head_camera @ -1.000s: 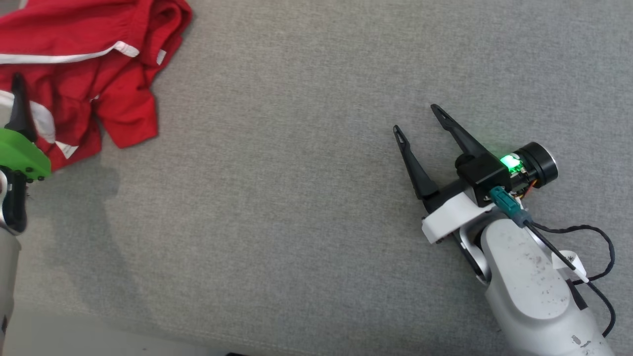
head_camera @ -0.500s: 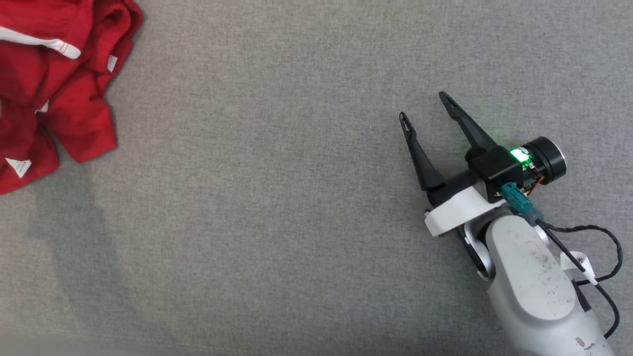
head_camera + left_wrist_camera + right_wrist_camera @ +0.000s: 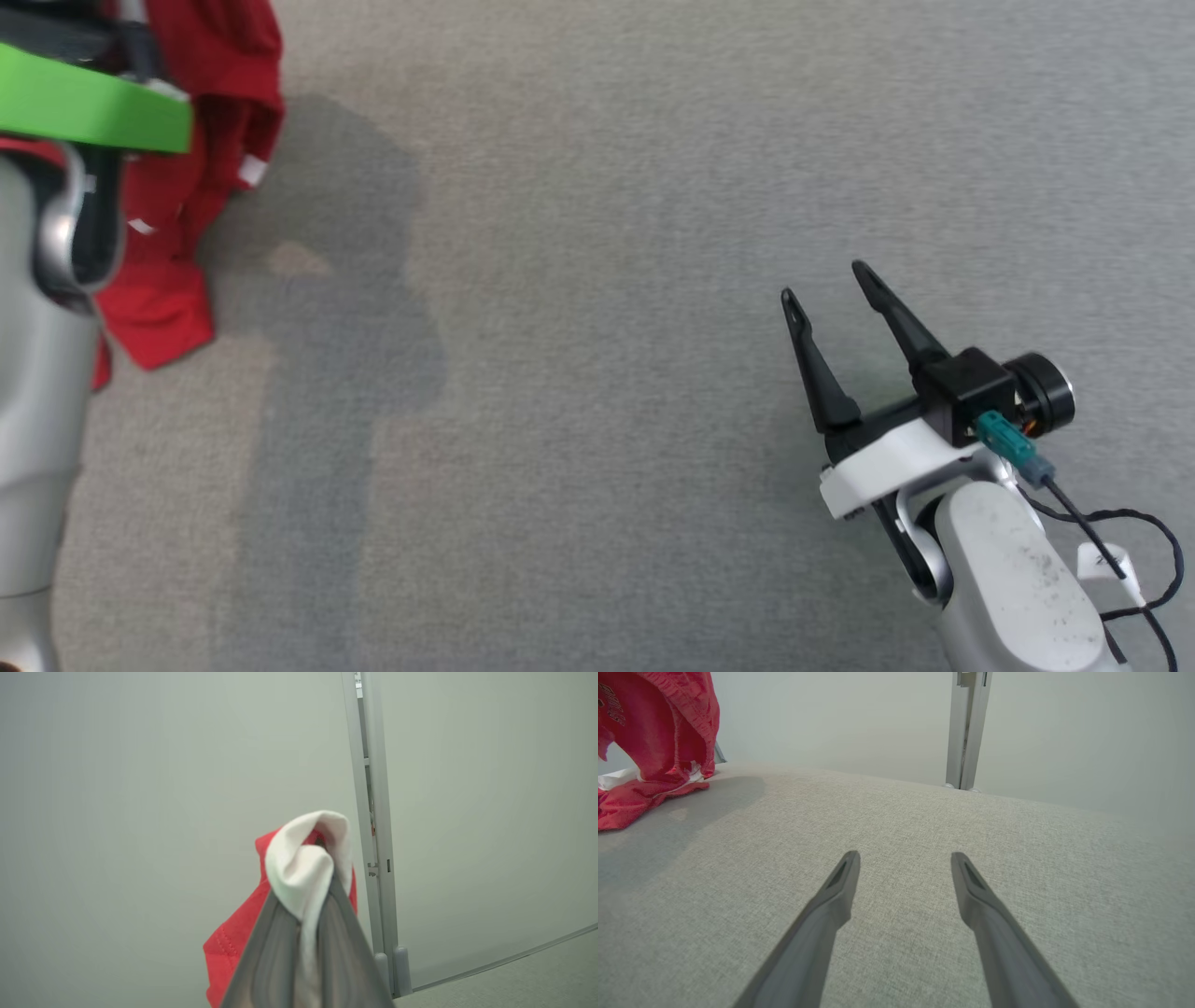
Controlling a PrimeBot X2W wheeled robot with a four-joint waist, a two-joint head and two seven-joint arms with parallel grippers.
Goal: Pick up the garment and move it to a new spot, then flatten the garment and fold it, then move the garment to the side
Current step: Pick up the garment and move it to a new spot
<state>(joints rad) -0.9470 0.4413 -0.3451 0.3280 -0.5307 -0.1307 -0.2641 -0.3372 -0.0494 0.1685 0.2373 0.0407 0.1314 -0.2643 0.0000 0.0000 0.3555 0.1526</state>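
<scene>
Plainly, the left gripper [image 3: 322, 877] was clenched on the garment [image 3: 154, 322], its two fingers pinching a rolled bit of white trim with red cloth bunched behind it, as the left wrist view showed. In the right wrist view the red garment hung from above at the far left while its lower folds lay on the grey surface [image 3: 597, 280], so it was only partly raised. The right gripper [image 3: 825, 283] stood released, jaws apart and holding nothing, low over the cloth-covered surface at the lower right and well apart from the garment. The chief risk, as I judged it, was the grip: the fingers held only a small fold of trim near their tips, and the weight of the hanging cloth, or drag from the part touching the surface, could pull it free during the carry. A dragged tail might also twist the garment into a tighter bundle and make flattening harder. The garment sat close to the surface's far edge in the right wrist view, near the pale wall, so a slip that way could drop it off the back. Open room was generous: a broad bare stretch lay between garment and right gripper, with the upright post [image 3: 966, 728] beyond the far edge.
</scene>
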